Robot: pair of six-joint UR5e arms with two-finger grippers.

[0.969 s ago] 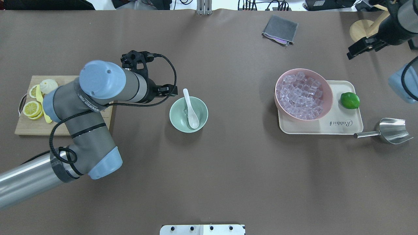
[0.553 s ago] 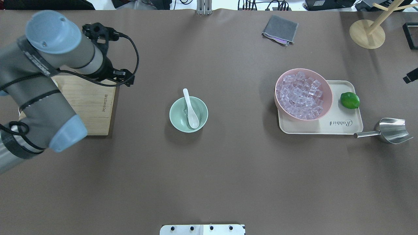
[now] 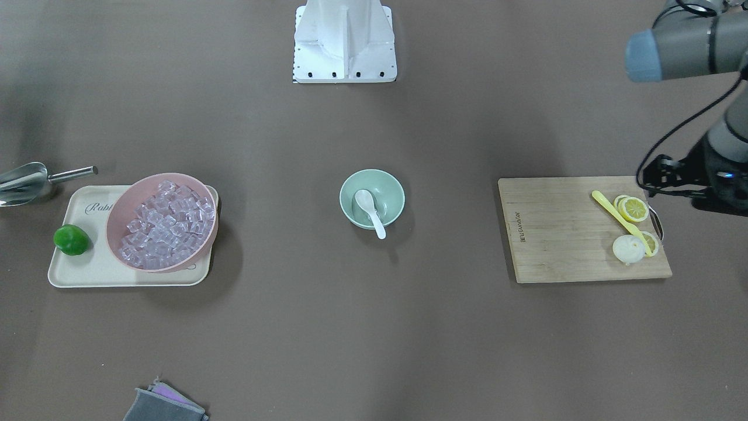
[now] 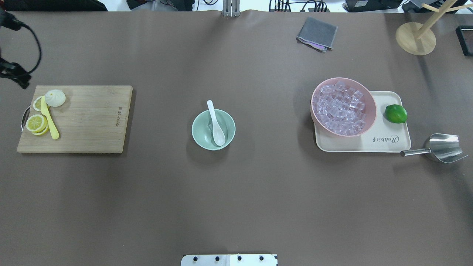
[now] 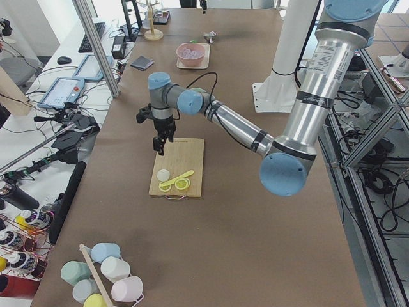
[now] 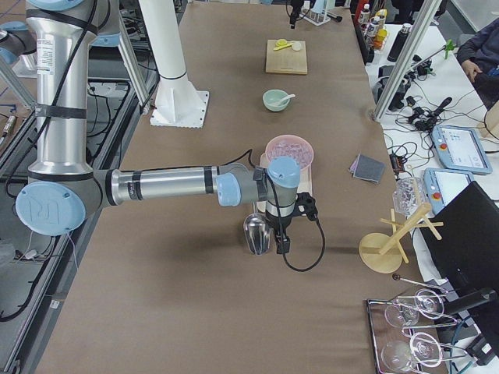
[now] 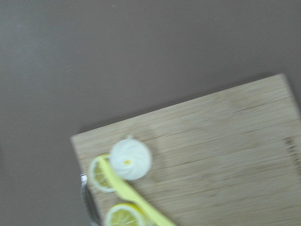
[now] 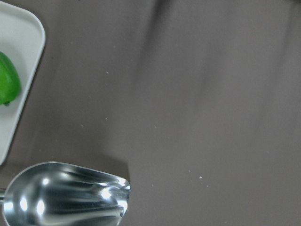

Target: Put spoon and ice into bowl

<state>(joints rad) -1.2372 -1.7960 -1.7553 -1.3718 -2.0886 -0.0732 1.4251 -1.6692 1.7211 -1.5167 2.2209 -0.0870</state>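
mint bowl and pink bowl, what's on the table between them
Nothing: the overhead view shows only bare table between the mint bowl and the pink bowl.

The brown table [image 4: 236, 203] carries a wooden cutting board [image 4: 85, 122] just beside the left gripper [image 5: 160, 148], on the side toward the robot. A mint-green bowl [image 4: 197, 136] sits mid-table, between the two grippers and well apart from both. Just beside the right gripper [image 6: 279, 248] lies a steel scoop [image 4: 443, 147], with a cream tray [image 4: 354, 145] just past it. A grey cloth [image 4: 317, 34] and a wooden stand [image 4: 412, 38] lie farther off.
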